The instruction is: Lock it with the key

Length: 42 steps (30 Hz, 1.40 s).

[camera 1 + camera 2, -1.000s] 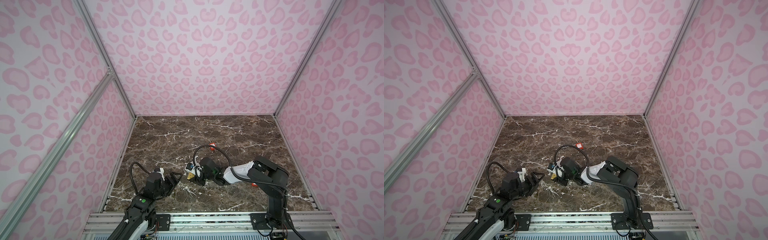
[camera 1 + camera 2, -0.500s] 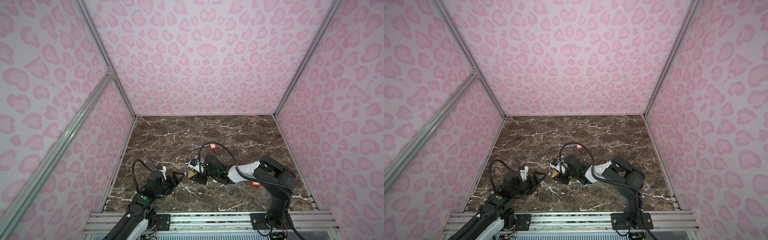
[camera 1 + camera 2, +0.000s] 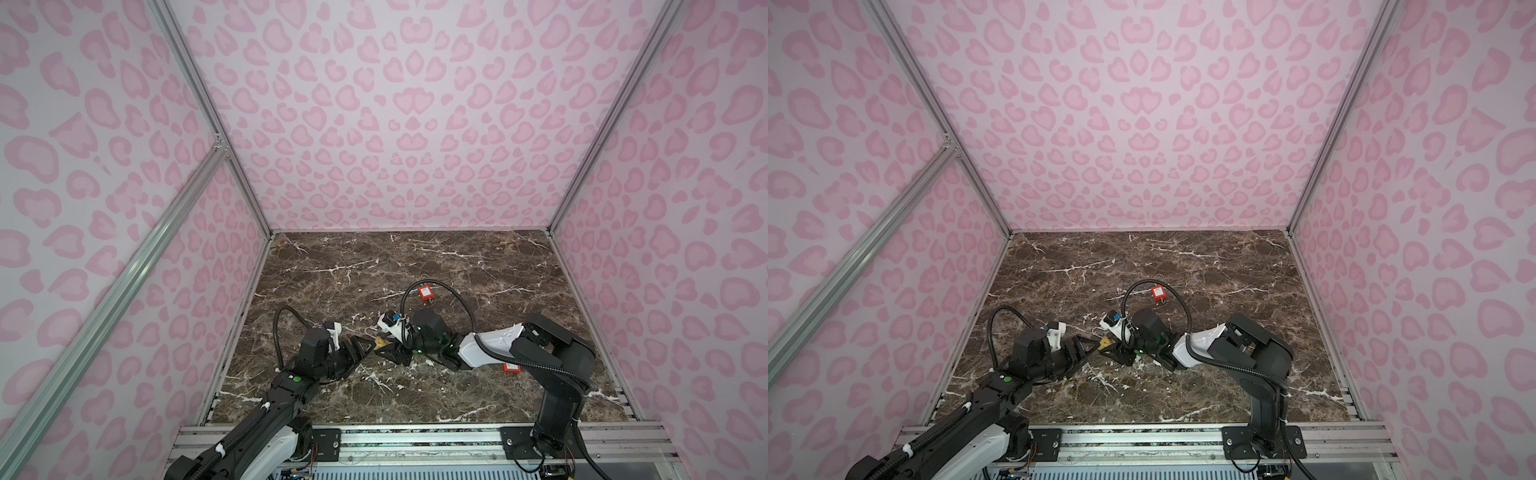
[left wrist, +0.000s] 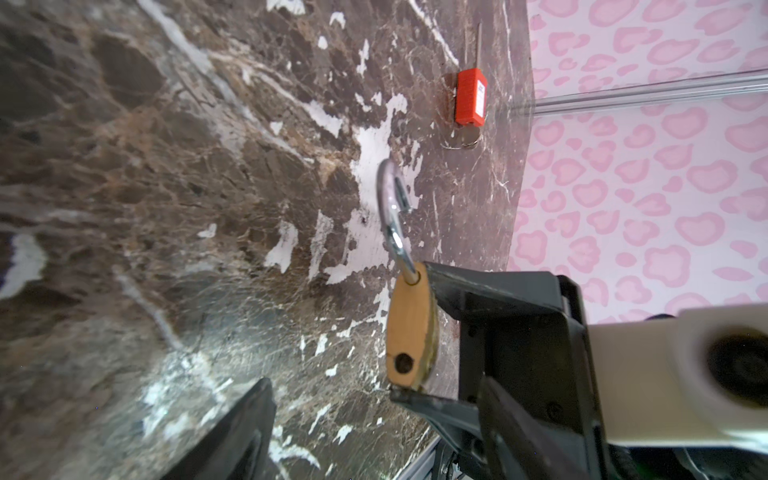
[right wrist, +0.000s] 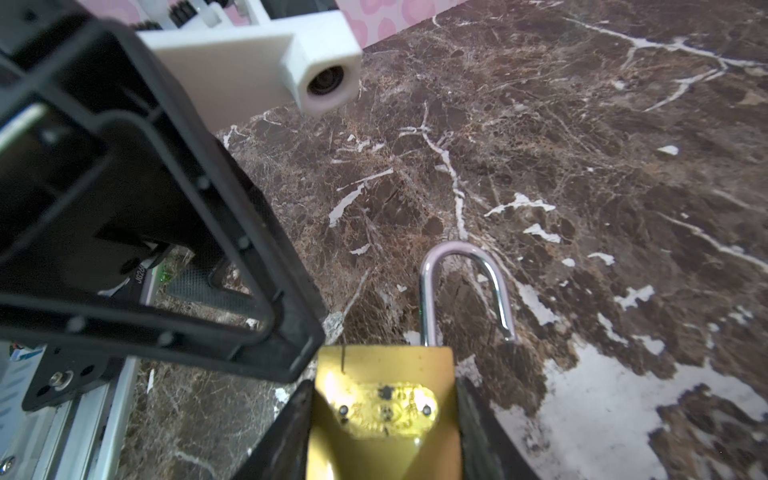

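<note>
From my station, the right gripper (image 3: 384, 348) is closed partway on the brass padlock (image 3: 380, 342), one finger on each narrow edge of the body, holding it just above the table (image 3: 415, 257). In the right wrist view the padlock (image 5: 384, 411) sits squarely between that gripper's fingers (image 5: 478, 432). Its shackle (image 5: 461, 286) points straight ahead, away from the wrist. One leg of the shackle is in the body and the other is free, so the lock is open.

The left gripper (image 3: 359, 347) faces the right one tip to tip. Its jaws are wide apart and it holds nothing. One of its fingers (image 5: 286, 332) comes up just beside the near corner of the brass body; I cannot tell whether they touch. In the left wrist view both of its own fingers (image 4: 249, 428) show, one off to each side of the padlock (image 4: 411, 328).

Beyond the shackle tip (image 4: 388, 208), well ahead of the left gripper, a red padlock (image 4: 469, 97) lies flat on the table. What looks like a key (image 4: 465, 140) on a ring sticks out of its near end. A second red padlock (image 3: 511, 368) lies behind the right gripper, partly hidden under that arm.
</note>
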### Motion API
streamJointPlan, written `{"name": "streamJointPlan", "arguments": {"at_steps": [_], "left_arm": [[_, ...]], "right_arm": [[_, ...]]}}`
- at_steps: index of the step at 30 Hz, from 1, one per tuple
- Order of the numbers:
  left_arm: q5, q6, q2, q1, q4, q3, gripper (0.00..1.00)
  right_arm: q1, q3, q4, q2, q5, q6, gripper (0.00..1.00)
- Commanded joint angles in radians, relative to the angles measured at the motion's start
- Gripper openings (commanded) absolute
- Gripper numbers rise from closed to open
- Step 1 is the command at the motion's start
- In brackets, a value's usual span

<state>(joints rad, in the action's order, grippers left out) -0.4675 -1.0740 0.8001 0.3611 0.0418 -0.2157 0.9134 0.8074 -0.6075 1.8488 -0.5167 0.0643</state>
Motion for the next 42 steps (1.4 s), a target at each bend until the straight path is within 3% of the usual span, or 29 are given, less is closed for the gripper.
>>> {"name": "streamJointPlan", "arguments": {"at_steps": [1, 6, 26, 32, 42], "left_arm": [[-0.003, -0.031, -0.054, 0.001, 0.067, 0.026, 0.79], [0.011, -0.066, -0.129, 0.000, 0.074, 0.056, 0.78], [0.049, -0.160, -0.272, 0.000, 0.104, 0.136, 0.54], [0.050, -0.164, -0.278, -0.001, 0.105, 0.141, 0.30], [0.055, -0.173, -0.322, -0.001, 0.077, 0.144, 0.14]], "right_arm": [[-0.001, 0.015, -0.069, 0.013, -0.036, 0.021, 0.47], [-0.002, 0.024, -0.084, 0.005, -0.053, 0.036, 0.46], [0.049, 0.067, -0.045, 0.001, -0.108, 0.031, 0.46], [0.052, 0.067, -0.034, 0.001, -0.140, 0.023, 0.46], [0.061, 0.082, -0.020, 0.004, -0.156, 0.022, 0.45]]}}
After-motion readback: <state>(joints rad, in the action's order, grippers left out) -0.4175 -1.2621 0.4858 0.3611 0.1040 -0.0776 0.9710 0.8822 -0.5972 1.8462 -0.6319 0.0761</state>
